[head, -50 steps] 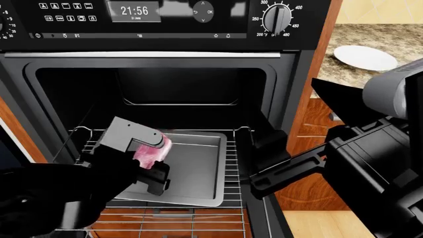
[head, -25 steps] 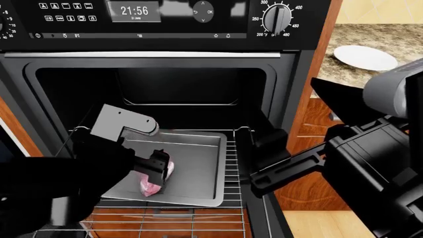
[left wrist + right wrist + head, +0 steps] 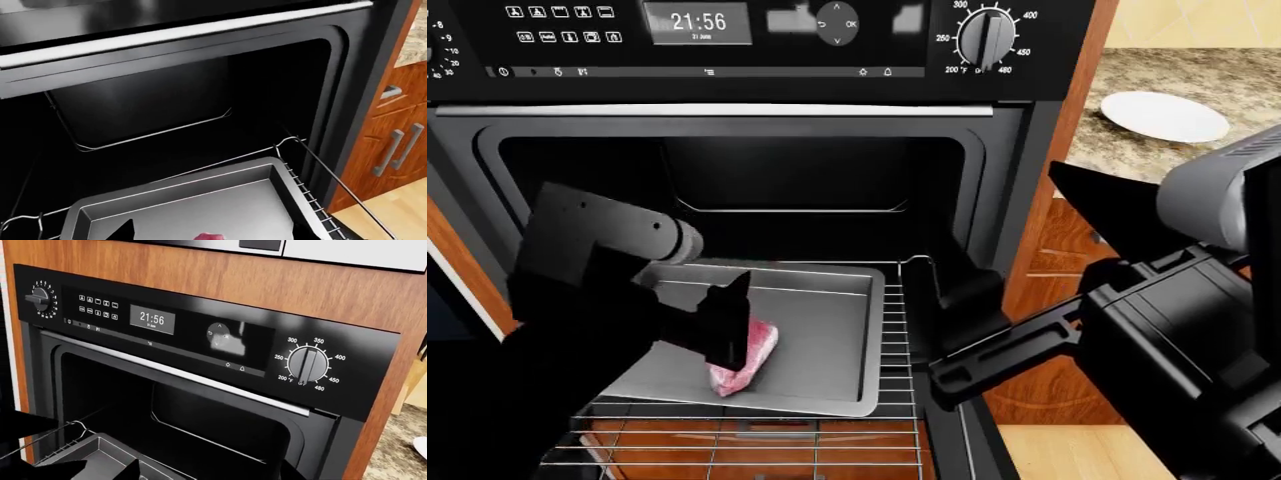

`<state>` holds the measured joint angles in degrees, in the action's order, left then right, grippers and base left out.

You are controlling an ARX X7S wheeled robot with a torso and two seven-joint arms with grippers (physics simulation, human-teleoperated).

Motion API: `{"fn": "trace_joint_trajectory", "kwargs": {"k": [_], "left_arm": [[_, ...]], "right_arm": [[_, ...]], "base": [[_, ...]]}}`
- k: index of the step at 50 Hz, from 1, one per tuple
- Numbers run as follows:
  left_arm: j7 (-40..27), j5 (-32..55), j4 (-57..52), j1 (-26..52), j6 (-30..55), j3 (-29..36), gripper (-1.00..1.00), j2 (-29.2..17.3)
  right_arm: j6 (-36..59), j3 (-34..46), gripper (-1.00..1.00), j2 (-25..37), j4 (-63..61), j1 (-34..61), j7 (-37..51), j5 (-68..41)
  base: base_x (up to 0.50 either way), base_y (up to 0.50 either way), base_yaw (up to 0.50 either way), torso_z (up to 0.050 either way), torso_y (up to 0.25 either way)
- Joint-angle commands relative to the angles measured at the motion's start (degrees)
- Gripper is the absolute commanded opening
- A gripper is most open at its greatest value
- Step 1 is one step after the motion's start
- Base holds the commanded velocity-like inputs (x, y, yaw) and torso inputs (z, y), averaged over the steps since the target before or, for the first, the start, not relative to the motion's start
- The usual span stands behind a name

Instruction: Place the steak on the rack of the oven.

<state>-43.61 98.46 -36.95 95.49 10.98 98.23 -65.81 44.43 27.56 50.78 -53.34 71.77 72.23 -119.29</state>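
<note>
Steak (image 3: 745,359) lies on the grey tray (image 3: 827,330) atop the rack (image 3: 894,340), left claw (image 3: 723,325) spread above it.

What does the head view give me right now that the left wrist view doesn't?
Only the head view shows the black oven's control panel with its clock, the white plate on the speckled counter, both arms, and most of the pink-red steak lying in the grey baking tray beside the left gripper.

Only the left wrist view shows the silver drawer handles.

Both show the tray, the silver wire rack and the dark cavity.
</note>
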Motion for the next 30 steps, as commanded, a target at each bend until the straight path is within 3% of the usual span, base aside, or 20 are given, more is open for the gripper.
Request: {"fn": "trace_joint_trajectory", "kwargs": {"k": [1,13,21,30], "left_arm": [[1.7,-3.8,-7.2,-0.3,-2.3,-1.2,1.00,-5.6],[6.5,-10.0,-15.0,-2.2,-9.7,-2.3,1.00,-16.0],[10.9,-17.9,-20.5,-4.0,-16.0,-1.6,1.00,-23.0],[9.7,-20.6,-21.9,-5.6,-23.0,-0.3,1.00,-24.2]], "right_arm": [[-0.3,-0.5,1.00,1.1,-1.5,-0.9,-0.4,-0.6],[-0.5,-2.7,1.00,0.6,-6.5,-0.7,-0.1,-2.4],[14.3,-19.1,1.00,-13.0,-6.6,-4.7,16.5,-18.9],[22.2,-31.7,1.00,-13.4,-6.7,-5.6,17.8,-25.2]], "base": [[0.00,0.00,0.00,0.000,0.000],[0.00,0.00,0.00,0.000,0.000],[0.00,0.00,0.00,0.000,0.000],[0.00,0.00,0.00,0.000,0.000]]}}
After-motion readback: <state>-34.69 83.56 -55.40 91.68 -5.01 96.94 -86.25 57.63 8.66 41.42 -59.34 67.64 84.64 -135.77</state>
